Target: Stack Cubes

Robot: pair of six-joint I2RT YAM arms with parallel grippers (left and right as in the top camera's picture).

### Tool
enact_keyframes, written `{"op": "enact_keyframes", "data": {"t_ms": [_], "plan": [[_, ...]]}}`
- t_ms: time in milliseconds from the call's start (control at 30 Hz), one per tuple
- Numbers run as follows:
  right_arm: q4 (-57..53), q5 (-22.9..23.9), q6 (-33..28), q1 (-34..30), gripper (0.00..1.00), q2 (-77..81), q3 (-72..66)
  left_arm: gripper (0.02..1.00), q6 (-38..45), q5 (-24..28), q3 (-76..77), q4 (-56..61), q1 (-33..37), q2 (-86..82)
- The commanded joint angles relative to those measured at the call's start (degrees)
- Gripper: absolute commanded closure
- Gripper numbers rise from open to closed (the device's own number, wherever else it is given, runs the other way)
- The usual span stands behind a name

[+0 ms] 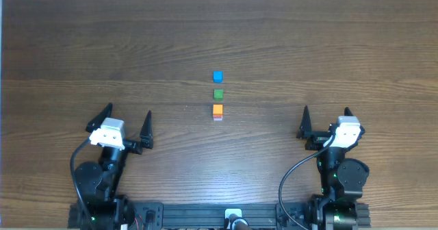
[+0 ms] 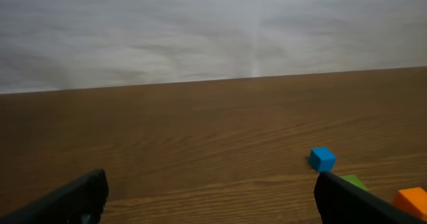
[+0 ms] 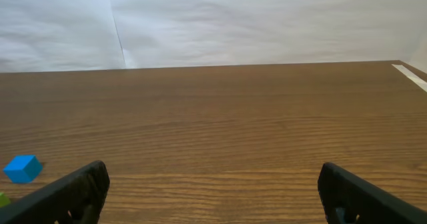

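Since neither arm holds anything, the stacking reads as either barely begun or paused between picks. Nearest the bases, the left gripper (image 1: 126, 115) sits well to the left of the orange cube (image 1: 217, 109) and a little nearer the bases than it, its two fingers spread wide with nothing between them. The right gripper (image 1: 326, 112) mirrors it well to the right of the orange cube, jaws equally wide and empty. That spread posture, set back on either side, looks like a ready stance: either arm could go in without first opening.

The orange cube lies on the wooden table (image 1: 328, 45) midway between the two grippers, where both arms can probably reach it. A thin pale pink strip shows at its near edge. It may be another cube under the orange one, making one layer already stacked, but I cannot tell for sure. Just beyond the orange cube, apart from it, is the green cube (image 1: 217, 94). Beyond that, again with a gap, is the blue cube (image 1: 217, 76), farthest from the orange one. The three make a straight line running away from the bases, spaced so fingers can probably close on one without knocking its neighbour.
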Motion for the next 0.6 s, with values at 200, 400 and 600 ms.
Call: {"op": "enact_keyframes", "data": {"t_ms": [200, 400, 600], "plan": [[-0.1, -0.3, -0.1, -0.3, 0.007, -0.6, -0.3, 0.018, 0.7, -1.2, -0.3, -0.2, 0.2, -0.5], [-0.1, -0.3, -0.1, -0.3, 0.009, -0.6, -0.3, 0.018, 0.7, -1.1, -0.3, -0.2, 0.2, -0.5], [-0.1, -0.3, -0.1, -0.3, 0.009, -0.6, -0.3, 0.018, 0.7, -1.1, -0.3, -0.2, 0.2, -0.3]]}}
